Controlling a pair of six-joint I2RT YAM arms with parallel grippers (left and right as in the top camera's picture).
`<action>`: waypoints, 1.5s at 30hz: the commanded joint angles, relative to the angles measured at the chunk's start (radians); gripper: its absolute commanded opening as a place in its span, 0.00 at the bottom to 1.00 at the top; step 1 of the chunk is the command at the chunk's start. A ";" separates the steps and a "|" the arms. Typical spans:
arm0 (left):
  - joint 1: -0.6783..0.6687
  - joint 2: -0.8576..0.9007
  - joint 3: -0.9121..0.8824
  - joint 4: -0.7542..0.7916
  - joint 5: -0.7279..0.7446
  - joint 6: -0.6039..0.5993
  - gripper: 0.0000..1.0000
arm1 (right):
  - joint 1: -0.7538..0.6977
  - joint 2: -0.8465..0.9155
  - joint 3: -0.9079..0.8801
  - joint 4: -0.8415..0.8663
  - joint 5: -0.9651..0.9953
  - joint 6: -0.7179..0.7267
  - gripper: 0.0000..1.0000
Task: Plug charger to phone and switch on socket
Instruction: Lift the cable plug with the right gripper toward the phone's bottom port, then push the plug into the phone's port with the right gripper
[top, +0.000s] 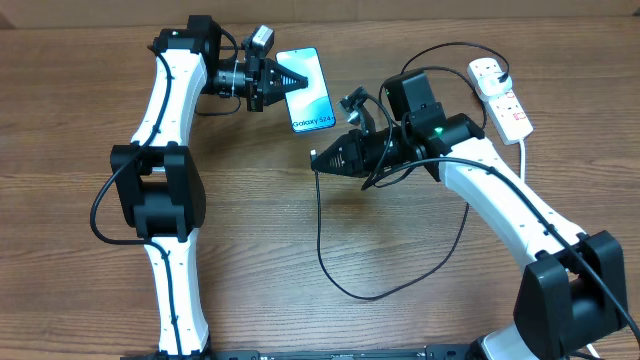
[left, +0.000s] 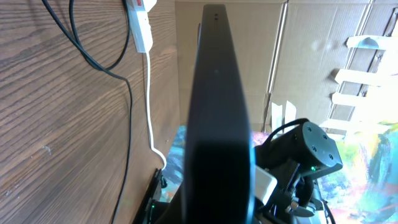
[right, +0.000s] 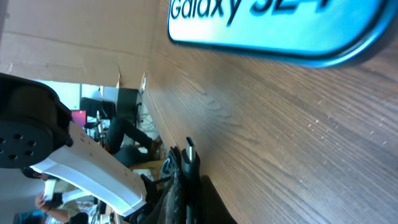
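Note:
The phone (top: 310, 92) faces up with its light blue screen, the "Galaxy S24" text at its near end (right: 273, 22). My left gripper (top: 293, 83) is shut on the phone's left edge; the left wrist view shows the phone (left: 221, 106) edge-on as a dark bar hiding the fingers. My right gripper (top: 318, 158) is shut on the charger's connector tip (right: 189, 149), which points at the phone's near end with a gap between them. The charger's black cable (top: 330, 270) loops across the table to the white socket (top: 505, 100), where a black plug (top: 498, 73) sits.
The socket's thick white cord (left: 150, 106) runs off its end toward the table edge. Slack black cable (left: 93, 53) lies between the phone and the socket. Cardboard panels (left: 292, 43) stand at the table's far side.

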 joint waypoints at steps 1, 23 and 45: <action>-0.007 -0.033 0.018 -0.001 0.045 -0.002 0.03 | -0.034 -0.031 0.023 0.013 -0.014 -0.011 0.04; -0.027 -0.033 0.018 -0.005 0.132 0.001 0.04 | -0.051 -0.031 0.021 0.083 -0.070 0.032 0.04; -0.034 -0.033 0.018 -0.025 0.132 0.005 0.04 | -0.067 -0.015 0.021 0.117 -0.057 0.066 0.04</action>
